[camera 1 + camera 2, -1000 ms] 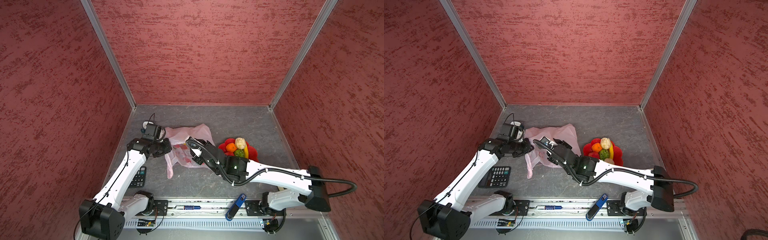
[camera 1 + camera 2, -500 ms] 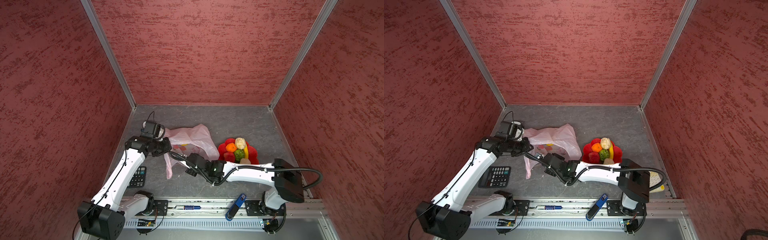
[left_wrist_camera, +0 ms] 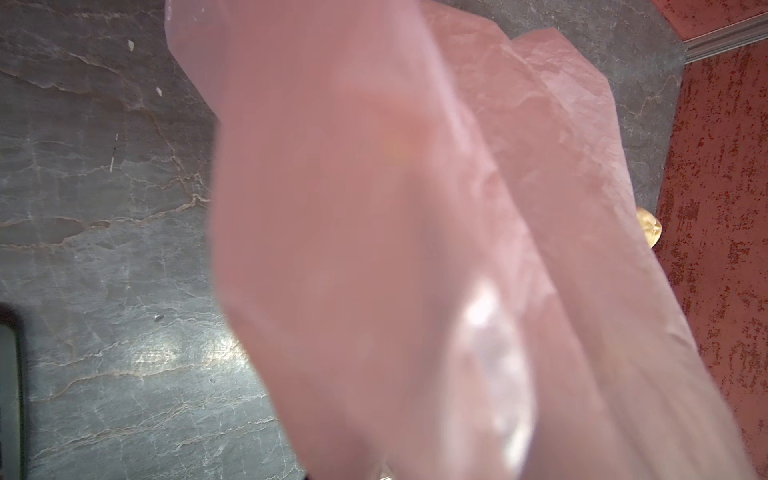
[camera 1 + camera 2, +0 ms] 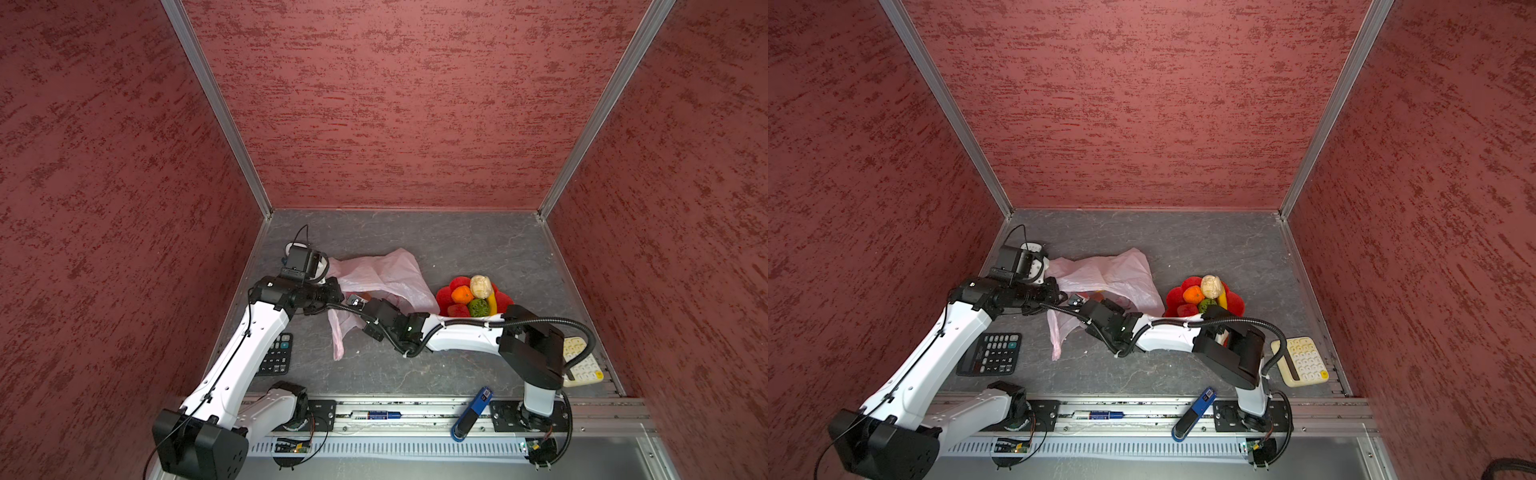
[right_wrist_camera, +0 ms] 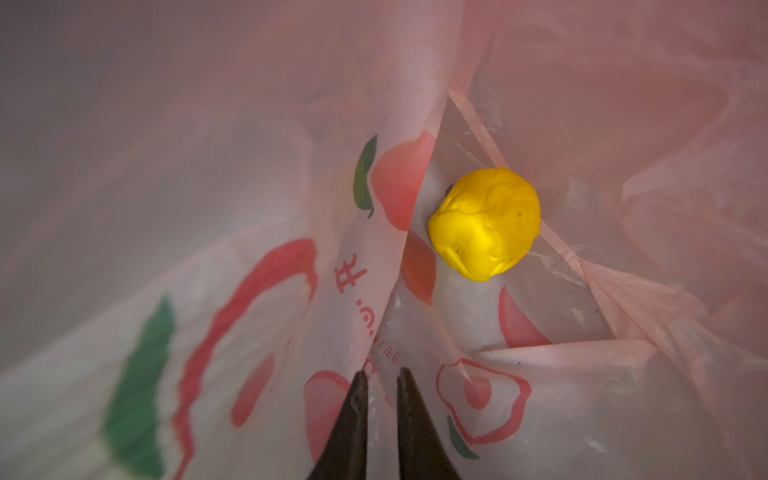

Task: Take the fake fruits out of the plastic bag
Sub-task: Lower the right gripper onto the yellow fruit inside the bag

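Observation:
The pale-pink plastic bag (image 4: 382, 274) (image 4: 1108, 274) lies at the middle left of the floor. My left gripper (image 4: 334, 293) is shut on its near edge and holds the mouth up. Bag film (image 3: 374, 208) fills the left wrist view and hides the jaws. My right gripper (image 5: 381, 374) is inside the bag, its jaws a narrow gap apart with nothing between them. A yellow lemon (image 5: 486, 224) lies on the bag film ahead of the fingertips. In both top views the right gripper shows at the bag's mouth. An orange (image 4: 462, 295), a cream lump (image 4: 481, 286), a green ball (image 4: 478, 307), a banana (image 4: 492, 303) and a strawberry (image 4: 458, 311) sit on the plate.
The red flower-shaped plate (image 4: 505, 301) (image 4: 1237, 305) stands right of the bag, close to the right forearm. A black calculator (image 4: 276, 355) lies by the left arm. A cream calculator (image 4: 582, 365) lies at the front right. Red walls enclose three sides.
My right arm has dropped low and swung left, and its gripper has gone in under the bag's raised edge. The left gripper has stayed put with the bag.

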Tool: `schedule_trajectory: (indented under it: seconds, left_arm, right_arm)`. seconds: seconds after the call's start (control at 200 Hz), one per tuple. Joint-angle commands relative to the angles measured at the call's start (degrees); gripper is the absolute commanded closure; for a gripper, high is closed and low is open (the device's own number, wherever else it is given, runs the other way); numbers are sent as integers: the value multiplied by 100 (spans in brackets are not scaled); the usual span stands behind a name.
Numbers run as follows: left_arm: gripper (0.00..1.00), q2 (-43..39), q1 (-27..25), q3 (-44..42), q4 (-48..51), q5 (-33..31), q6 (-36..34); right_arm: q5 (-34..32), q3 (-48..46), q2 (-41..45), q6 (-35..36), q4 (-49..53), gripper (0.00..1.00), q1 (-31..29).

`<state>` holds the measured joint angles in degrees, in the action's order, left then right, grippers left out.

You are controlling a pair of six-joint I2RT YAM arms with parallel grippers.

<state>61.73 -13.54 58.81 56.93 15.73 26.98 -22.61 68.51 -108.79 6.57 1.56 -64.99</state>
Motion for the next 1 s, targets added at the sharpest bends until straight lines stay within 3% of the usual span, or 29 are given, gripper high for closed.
schedule_trajectory:
  seconds: [0.0, 0.276, 0.466, 0.676, 0.992]
  left_arm:
    - [81, -95, 18, -153, -58, 224, -201]
    - [82, -192, -7, -287, -208, 386, -298]
    - [81, -171, -69, -258, -250, 449, -378]
    - [81, -230, -164, -286, -392, 562, -404]
    - [81, -144, -339, -264, -560, 713, -490]
  right_arm:
    - [-305, 331, -167, -476, -428, 79, 144]
    - [-655, 735, -639, -2004, -795, 68, 180]
    - [-935, 1046, -760, -2839, -654, 47, 230]
    - [-743, 1386, -942, -3588, -358, 23, 410]
    - [-677, 1710, -1279, -4576, -262, 14, 699]
